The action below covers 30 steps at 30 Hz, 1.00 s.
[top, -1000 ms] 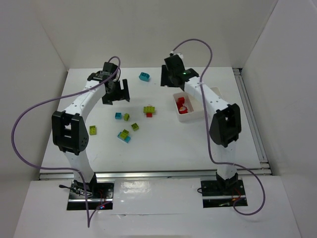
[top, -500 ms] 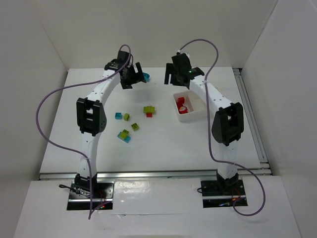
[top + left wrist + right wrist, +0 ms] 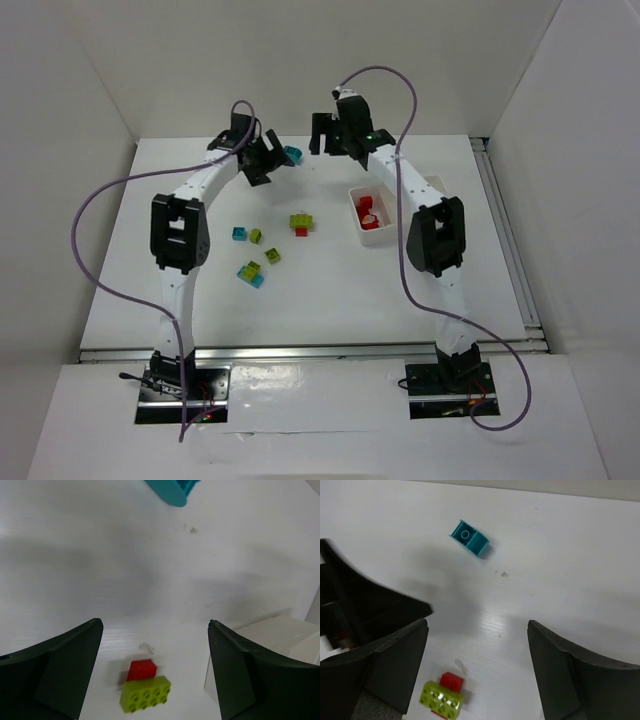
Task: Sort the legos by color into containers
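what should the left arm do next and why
Probably ease the left gripper back to the left, away from the cyan brick, to leave room for the right arm. Its jaws are open and empty. The brick lies loose on the table ahead of it, at the top edge of the left wrist view, not yet between the jaws. Closing now would likely grab nothing.

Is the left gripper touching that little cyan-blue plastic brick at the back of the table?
Apart. The left wrist view shows bare white table between the open left gripper and the cyan-blue plastic brick.
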Each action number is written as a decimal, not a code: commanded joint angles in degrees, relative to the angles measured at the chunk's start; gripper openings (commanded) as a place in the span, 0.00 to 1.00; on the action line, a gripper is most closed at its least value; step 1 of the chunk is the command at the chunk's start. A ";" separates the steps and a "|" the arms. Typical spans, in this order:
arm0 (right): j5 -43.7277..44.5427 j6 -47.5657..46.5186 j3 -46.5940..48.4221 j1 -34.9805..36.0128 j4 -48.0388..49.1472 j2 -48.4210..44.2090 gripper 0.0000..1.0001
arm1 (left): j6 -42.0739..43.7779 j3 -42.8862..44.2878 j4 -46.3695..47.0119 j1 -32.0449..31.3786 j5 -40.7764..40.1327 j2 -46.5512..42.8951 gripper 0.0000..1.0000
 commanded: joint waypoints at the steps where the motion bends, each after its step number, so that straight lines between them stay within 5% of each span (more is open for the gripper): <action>1: -4.10 -2.92 6.06 0.84 4.87 6.74 0.88 | 0.84 -4.54 -0.50 5.31 -2.94 -12.33 0.95; 8: -6.20 -1.69 6.94 0.84 21.22 15.61 0.88 | 4.44 -17.36 -4.20 8.58 -3.56 -24.98 0.96; 12: -6.21 0.33 15.71 0.84 25.00 22.56 0.91 | 5.58 -20.64 -4.73 9.72 -4.18 -28.42 0.96; 30: -10.16 12.11 26.81 -0.92 42.14 39.18 0.92 | 8.22 -22.40 -6.84 10.25 -2.33 -26.23 0.96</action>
